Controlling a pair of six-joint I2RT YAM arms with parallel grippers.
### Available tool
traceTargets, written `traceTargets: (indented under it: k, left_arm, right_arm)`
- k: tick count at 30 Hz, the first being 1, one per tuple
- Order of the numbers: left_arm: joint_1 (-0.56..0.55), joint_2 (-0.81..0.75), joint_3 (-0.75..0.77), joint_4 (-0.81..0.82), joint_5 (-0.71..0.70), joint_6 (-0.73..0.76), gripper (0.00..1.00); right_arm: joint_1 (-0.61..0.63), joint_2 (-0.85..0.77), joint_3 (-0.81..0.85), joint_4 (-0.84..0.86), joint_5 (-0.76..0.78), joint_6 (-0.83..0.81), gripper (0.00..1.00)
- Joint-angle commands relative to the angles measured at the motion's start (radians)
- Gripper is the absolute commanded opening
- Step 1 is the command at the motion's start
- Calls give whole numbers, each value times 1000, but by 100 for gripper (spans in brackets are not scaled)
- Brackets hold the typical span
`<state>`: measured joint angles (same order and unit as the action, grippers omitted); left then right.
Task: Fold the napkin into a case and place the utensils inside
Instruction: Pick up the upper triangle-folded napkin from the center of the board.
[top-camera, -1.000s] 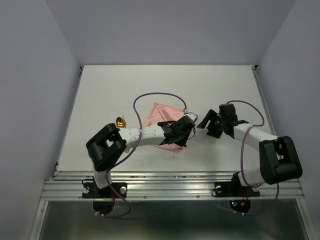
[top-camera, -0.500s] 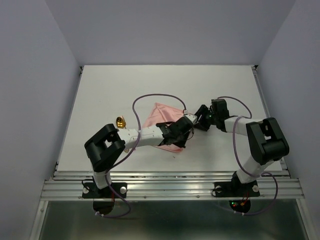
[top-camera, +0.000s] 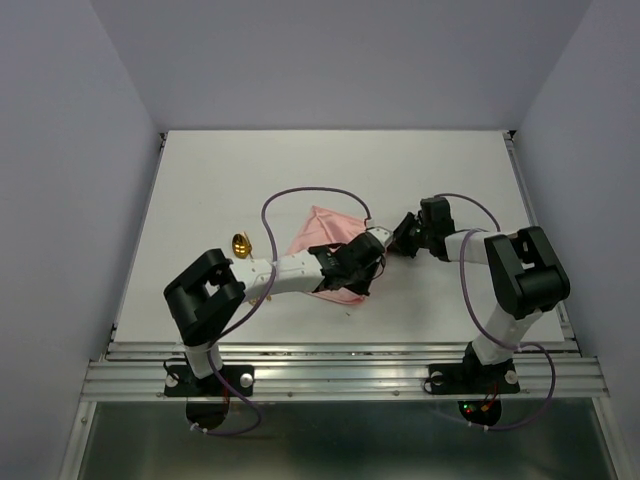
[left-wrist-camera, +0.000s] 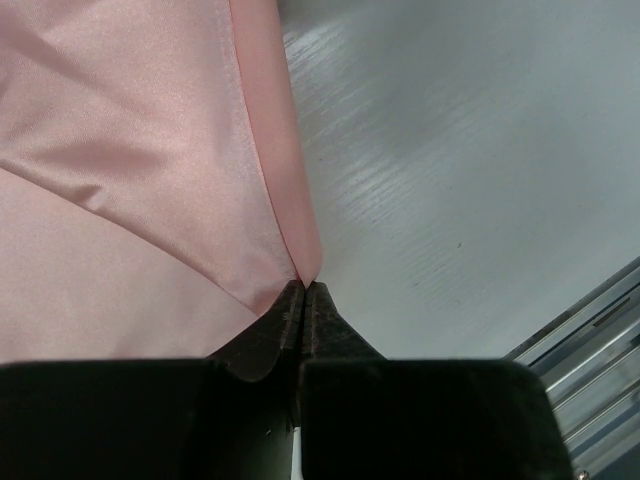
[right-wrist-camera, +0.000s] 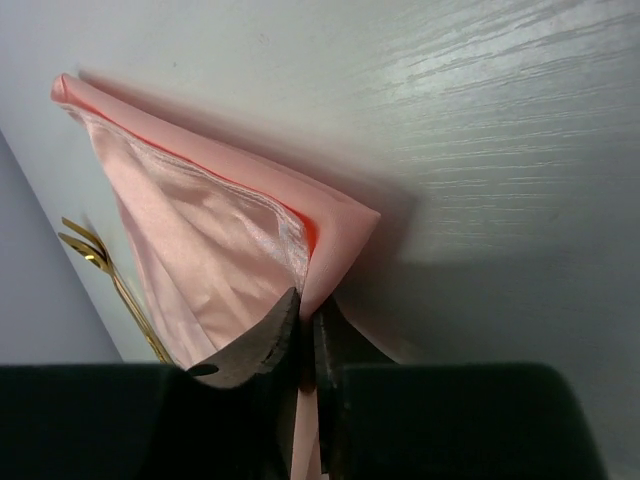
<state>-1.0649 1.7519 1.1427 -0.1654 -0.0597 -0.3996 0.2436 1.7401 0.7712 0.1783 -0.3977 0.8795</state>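
Top external: the left arm (top-camera: 290, 268) lies across the napkin (top-camera: 325, 228), hiding its near half. Only a gold head of the utensils (top-camera: 241, 243) shows, on the worktop (top-camera: 220, 180) to the left.

Left wrist: the left jaws are pressed together, pinching the napkin's folded hem corner.

Right wrist: the right jaws stand narrow, nipping a folded napkin edge. The utensils lie beyond, handles cut off behind the jaws.

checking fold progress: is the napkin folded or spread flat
Folded: the napkin lies doubled over, with two layered edges meeting at its corner in the right wrist view.
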Motion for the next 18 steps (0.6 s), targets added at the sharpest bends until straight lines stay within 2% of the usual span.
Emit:
traceTargets:
  k: [1,4,5,8,12,16,18]
  left_arm:
    - [0,-54,-14,17,-8,18,0]
    - [-3,-60,-20,17,-26,16,30]
    - [-10,-68,-20,14,-34,19,46]
    - [-39,-83,-20,9,-95,16,62]
    - [-82,-121,-34,15,-182,-1,63]
    - [-130,-149,-60,26,-354,-33,61]
    - [-142,-172,-78,61,-382,-41,62]
  right_arm:
    - [6,-4,14,9,31,1,5]
    - [6,-1,13,1,36,6,1]
    - [6,-4,10,4,34,12,1]
    - [6,-11,-3,7,31,29,1]
    - [16,-25,-13,9,40,45,1]
    - [25,-31,-18,9,48,52,1]
    - [25,-33,-16,7,48,52,1]
